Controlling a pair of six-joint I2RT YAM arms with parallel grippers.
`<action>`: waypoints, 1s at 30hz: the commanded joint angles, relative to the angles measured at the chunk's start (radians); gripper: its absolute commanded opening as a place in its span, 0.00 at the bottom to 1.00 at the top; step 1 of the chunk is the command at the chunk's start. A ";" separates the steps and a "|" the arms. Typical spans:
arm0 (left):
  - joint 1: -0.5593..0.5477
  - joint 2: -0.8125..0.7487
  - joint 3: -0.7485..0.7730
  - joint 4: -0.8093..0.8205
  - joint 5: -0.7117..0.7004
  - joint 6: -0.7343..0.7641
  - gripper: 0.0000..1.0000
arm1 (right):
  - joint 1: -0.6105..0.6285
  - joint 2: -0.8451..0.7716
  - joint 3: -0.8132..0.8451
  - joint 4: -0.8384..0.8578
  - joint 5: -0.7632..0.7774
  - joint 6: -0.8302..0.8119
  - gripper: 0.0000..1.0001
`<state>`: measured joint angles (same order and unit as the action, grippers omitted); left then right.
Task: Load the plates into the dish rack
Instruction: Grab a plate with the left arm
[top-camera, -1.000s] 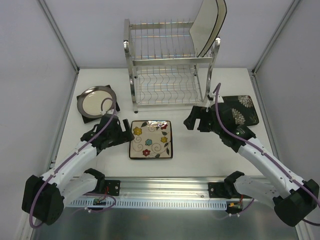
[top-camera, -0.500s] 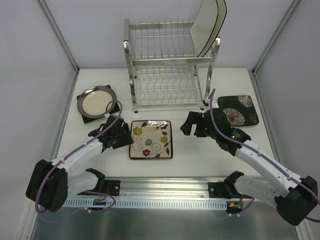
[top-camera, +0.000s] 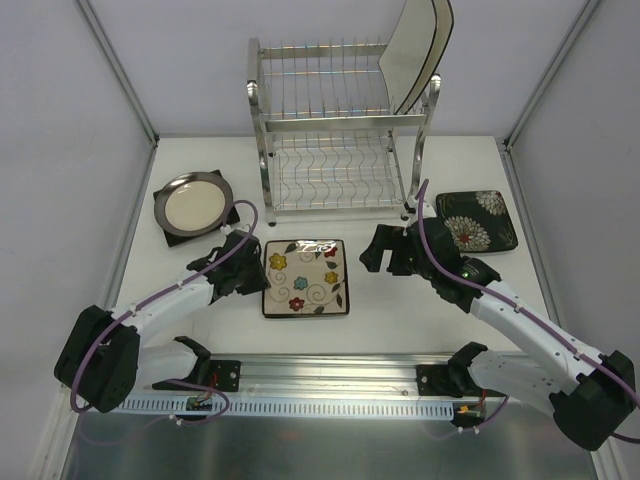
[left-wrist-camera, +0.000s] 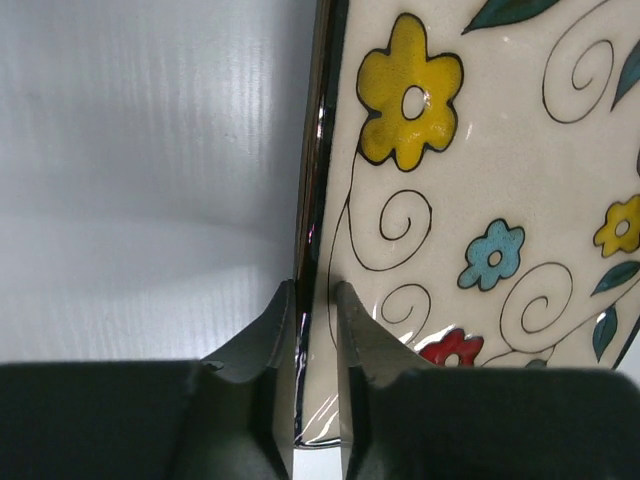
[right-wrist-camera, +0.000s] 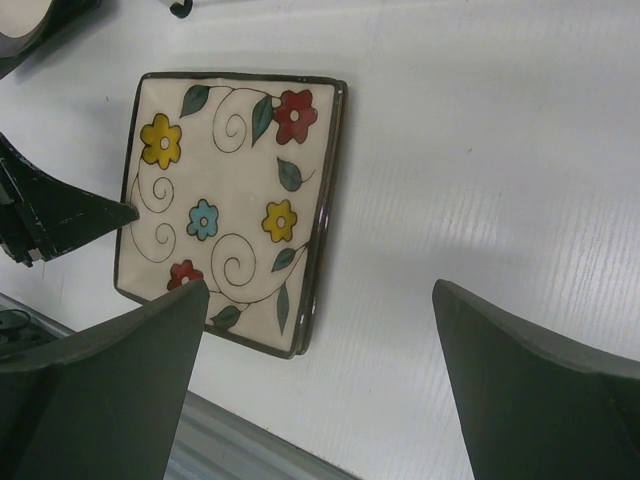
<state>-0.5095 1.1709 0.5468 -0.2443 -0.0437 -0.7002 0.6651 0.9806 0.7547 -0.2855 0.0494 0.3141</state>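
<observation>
left gripper pinched onto left rim of floral plate lying flat at frame centre, right gripper wide open, empty: confirm firm bite, then tilt slowly toward dish rack up top.

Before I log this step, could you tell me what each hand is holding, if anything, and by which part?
The left hand pinches the flowered plate by its left rim; the right hand is open and holds nothing.

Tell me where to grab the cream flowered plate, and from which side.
Pinch the raised dark rim of the flowered plate on its left edge, coming in low from the left. It lies flat, so only that upturned lip gives hold; the left gripper clamps there.
</observation>
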 joint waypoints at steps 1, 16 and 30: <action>-0.030 0.019 0.028 -0.010 -0.033 -0.015 0.09 | 0.008 -0.022 -0.003 0.019 0.023 0.013 1.00; -0.092 0.081 0.142 -0.015 0.007 -0.076 0.00 | 0.007 0.027 -0.023 0.029 0.000 0.040 1.00; -0.092 -0.073 0.100 -0.023 0.042 -0.174 0.00 | 0.008 0.191 -0.112 0.264 -0.178 0.213 1.00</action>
<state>-0.5896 1.1534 0.6388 -0.3138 -0.0437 -0.8124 0.6678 1.1423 0.6430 -0.1383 -0.0654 0.4549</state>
